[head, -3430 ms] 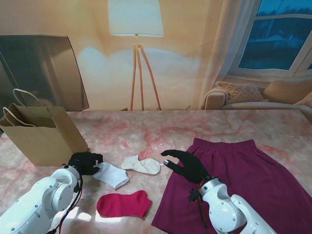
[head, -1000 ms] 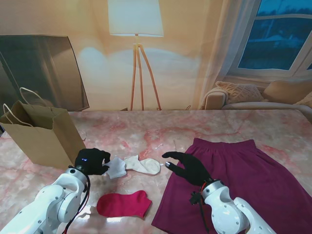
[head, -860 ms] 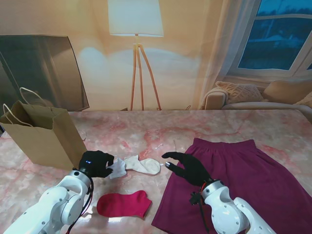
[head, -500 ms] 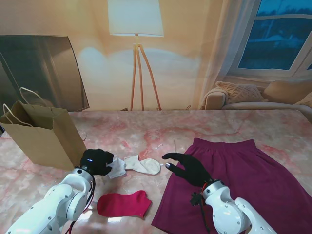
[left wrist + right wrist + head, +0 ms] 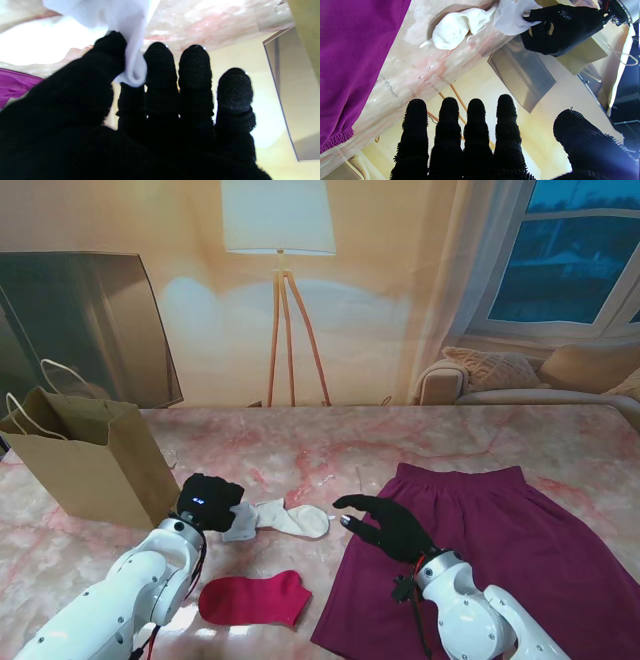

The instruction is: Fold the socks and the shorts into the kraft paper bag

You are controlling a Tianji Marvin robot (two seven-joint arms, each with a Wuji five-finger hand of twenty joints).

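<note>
The left hand (image 5: 207, 501) is pinching a white sock (image 5: 240, 523), the cloth caught between the thumb and the fingers (image 5: 160, 65); in the left wrist view a fold of it is bunching right at the fingertips. This sock is lying just to the right of the hand, its far end touching a second, cream sock (image 5: 295, 519) that is resting on the bench (image 5: 300, 445) further right. The kraft paper bag (image 5: 80, 460) is standing upright at the far left, just beyond the left hand, with its mouth open and its handles up.

The right hand (image 5: 385, 523) is hovering with its fingers spread and holding nothing, over the left edge of the purple shorts (image 5: 490, 540), about midway along. The shorts are lying spread flat on the right side of the bench. The cream sock is sitting just left of the right hand's fingertips, apart from them.

A pink sock (image 5: 252, 599) is lying flat nearer to me, between the two arms, apart from both hands and from the other socks.
</note>
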